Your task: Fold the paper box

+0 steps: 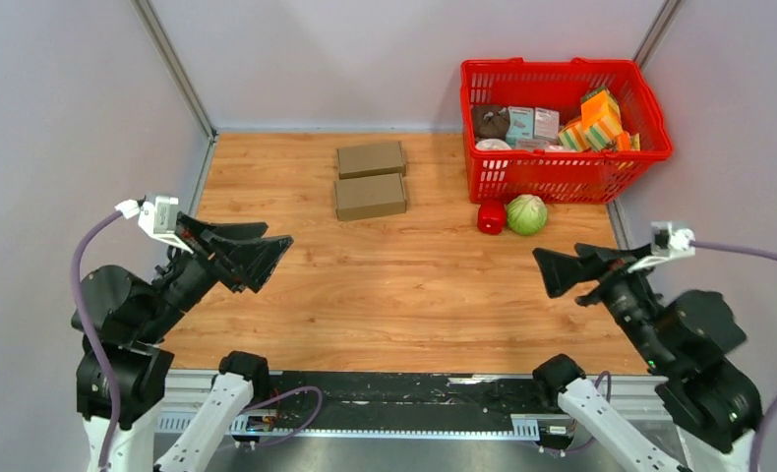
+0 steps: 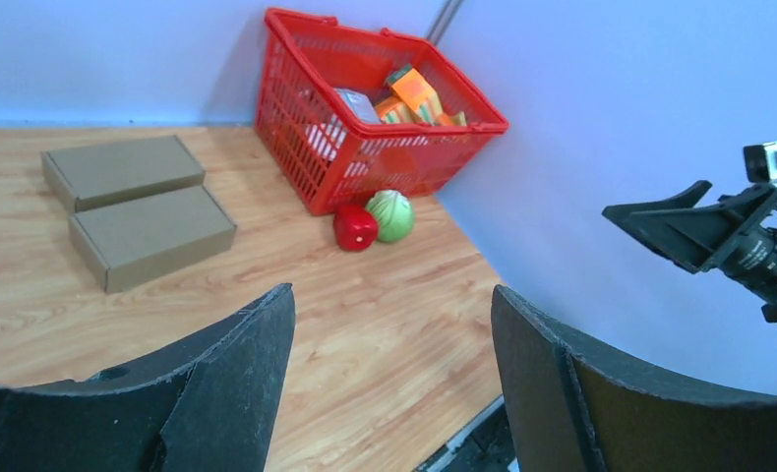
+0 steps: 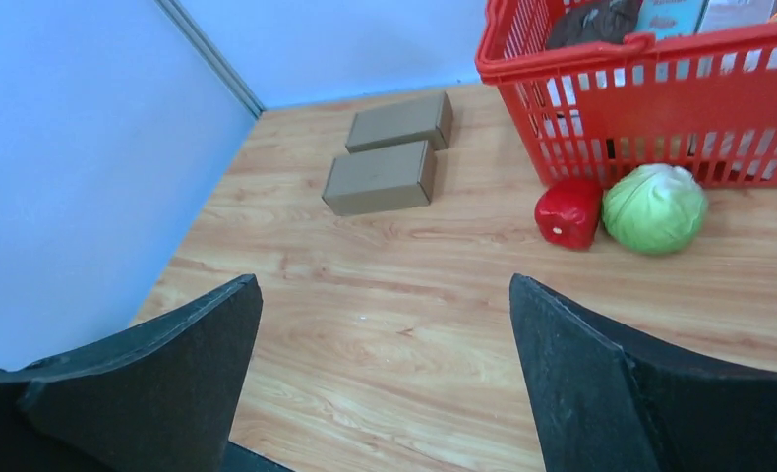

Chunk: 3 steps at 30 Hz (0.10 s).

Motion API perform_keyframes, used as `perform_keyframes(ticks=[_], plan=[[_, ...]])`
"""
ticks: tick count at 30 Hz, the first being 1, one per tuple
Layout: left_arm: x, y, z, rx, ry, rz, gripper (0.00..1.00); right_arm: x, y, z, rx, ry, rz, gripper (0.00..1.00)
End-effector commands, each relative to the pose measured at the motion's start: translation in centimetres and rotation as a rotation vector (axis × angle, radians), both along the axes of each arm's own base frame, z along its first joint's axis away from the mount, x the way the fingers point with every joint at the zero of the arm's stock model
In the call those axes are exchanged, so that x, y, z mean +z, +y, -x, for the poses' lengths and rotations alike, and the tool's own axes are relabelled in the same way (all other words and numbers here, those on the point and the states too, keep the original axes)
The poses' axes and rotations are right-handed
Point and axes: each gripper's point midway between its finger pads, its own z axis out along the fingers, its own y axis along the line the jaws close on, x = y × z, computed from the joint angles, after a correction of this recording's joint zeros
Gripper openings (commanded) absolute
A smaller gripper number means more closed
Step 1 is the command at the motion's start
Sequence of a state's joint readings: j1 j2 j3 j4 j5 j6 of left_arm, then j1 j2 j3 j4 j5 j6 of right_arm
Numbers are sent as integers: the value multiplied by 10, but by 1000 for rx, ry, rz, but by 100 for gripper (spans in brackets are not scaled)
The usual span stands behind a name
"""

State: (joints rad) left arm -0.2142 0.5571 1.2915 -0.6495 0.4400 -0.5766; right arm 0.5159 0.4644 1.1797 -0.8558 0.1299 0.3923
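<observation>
Two closed brown paper boxes lie side by side at the back of the wooden table, the far one (image 1: 370,158) (image 2: 121,170) (image 3: 401,121) and the near one (image 1: 370,196) (image 2: 151,234) (image 3: 380,178). My left gripper (image 1: 271,258) (image 2: 392,295) hovers above the table's near left, open and empty, well short of the boxes. My right gripper (image 1: 545,270) (image 3: 384,285) hovers at the near right, open too, with only bare wood between its fingers.
A red basket (image 1: 566,172) (image 2: 306,147) (image 3: 660,108) full of groceries stands at the back right. In front of it lie a red pepper (image 1: 492,217) (image 3: 568,212) and a green cabbage (image 1: 527,213) (image 3: 654,207). Pale walls close in on three sides.
</observation>
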Motion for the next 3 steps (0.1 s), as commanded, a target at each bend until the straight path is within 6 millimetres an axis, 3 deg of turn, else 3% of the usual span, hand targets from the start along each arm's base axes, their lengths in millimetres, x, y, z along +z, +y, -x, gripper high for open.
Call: perform_keyframes(ticks=[1, 3], plan=[[-27, -7, 4, -41, 135, 20, 80, -12, -9, 15, 9, 44, 71, 100], [-32, -7, 3, -39, 148, 21, 80, -20, -15, 16, -11, 72, 95, 100]])
